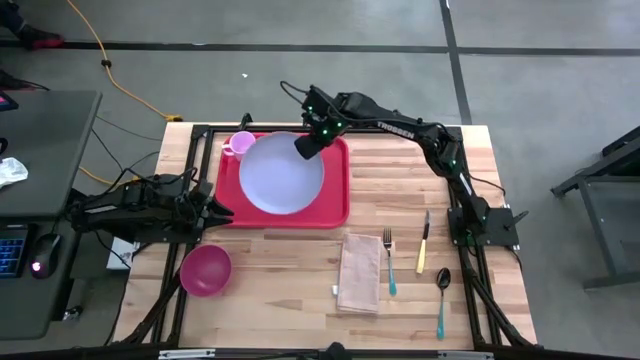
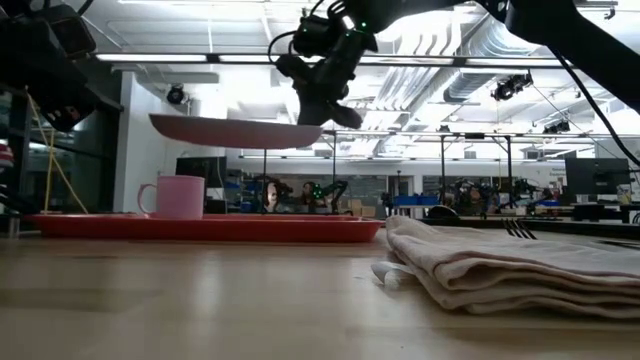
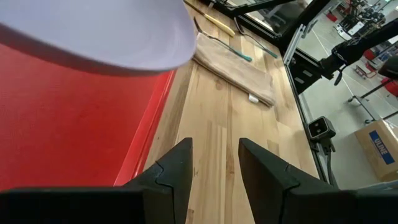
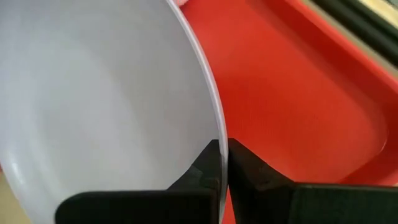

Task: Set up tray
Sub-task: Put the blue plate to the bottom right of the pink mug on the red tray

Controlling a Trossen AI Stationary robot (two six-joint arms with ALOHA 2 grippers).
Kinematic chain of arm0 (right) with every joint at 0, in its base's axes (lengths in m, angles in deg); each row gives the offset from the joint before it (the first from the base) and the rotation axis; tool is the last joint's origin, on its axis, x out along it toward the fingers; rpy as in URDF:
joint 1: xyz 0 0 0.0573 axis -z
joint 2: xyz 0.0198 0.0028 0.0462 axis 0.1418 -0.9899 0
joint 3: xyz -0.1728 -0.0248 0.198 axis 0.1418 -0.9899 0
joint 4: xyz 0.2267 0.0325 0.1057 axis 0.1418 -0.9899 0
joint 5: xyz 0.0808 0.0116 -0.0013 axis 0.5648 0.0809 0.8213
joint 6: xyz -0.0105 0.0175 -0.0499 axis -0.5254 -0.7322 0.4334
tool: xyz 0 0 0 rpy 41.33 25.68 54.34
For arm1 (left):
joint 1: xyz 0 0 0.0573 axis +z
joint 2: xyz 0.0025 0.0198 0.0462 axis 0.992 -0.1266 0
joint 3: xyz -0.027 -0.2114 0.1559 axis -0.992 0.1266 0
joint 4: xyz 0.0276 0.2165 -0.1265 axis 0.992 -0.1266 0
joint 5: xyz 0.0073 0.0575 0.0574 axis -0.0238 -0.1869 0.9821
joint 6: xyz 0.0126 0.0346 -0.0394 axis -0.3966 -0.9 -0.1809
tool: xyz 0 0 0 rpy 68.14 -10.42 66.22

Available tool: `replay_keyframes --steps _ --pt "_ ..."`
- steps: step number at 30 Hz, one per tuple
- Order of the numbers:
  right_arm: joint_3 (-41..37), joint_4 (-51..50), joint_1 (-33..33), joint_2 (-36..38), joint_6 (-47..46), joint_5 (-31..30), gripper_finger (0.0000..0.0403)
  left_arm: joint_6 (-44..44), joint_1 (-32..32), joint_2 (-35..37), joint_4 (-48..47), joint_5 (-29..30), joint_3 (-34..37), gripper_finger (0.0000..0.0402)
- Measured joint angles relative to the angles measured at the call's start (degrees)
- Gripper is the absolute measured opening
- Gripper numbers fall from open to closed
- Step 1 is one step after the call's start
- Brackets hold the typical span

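The red tray (image 1: 335,205) lies on the table's far left part, with a pink mug (image 1: 240,143) standing in its far left corner. A lavender plate (image 2: 235,130) hangs level above the tray (image 2: 200,228), clear of it in the low view. My right gripper (image 1: 310,146) is shut on the plate's far right rim. My left gripper (image 1: 215,210) is part open and raised above the tray's near left corner. In the left wrist view its fingers (image 3: 174,171) stand over bare wood beside the tray's rim (image 3: 146,143). My right gripper pinches the plate's rim (image 4: 214,134) between its two fingers, one above and one below the plate. The fingers come slanting down from the table's far right side. The plate is lifted clear of the tray (image 4: 298,93) and sits about level.
A pink bowl (image 1: 205,270) sits near the table's near left corner. A folded beige napkin (image 1: 360,272) lies near the near edge, with a fork (image 1: 388,262), a knife (image 1: 423,245) and a spoon (image 1: 441,295) to its right. Bare wood lies between the tray and the napkin.
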Motion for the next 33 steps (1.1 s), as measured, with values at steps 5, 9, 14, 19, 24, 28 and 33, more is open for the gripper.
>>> replay_keyframes --steps 5,9,14,19,24,28,33 --pt "0.0 2.74 0.78 0.0 -0.39 -0.22 0.0 0.0 -0.01 0.01 0.0 0.0 0.0 0.0161" --pt "0.0 4.09 0.91 0.0 -0.55 -0.56 0.0 0.06 -0.01 0.02 -0.01 0.02 0.0 0.0161" --pt "0.0 4.78 0.87 -0.77 -1.17 -0.29 0.0 0.37 0.01 0.02 0.0 0.11 0.0 0.0161" --pt "-0.02 7.2 0.81 -3.61 -2.03 0.34 0.0 0.37 -0.01 0.02 -0.04 0.28 0.0 0.0161" --pt "-0.02 7.89 0.81 -6.13 -2.99 2.04 0.0 0.37 -0.01 0.0 -0.06 0.28 0.0 0.0161" --pt "-0.07 7.82 0.62 -7.79 -3.0 2.5 0.0 0.37 -0.01 0.01 -0.11 0.26 0.0 0.0161" --pt "-0.07 8.18 0.26 -9.52 -2.99 2.57 0.0 0.39 -0.01 0.02 -0.17 0.26 0.0 0.0161"
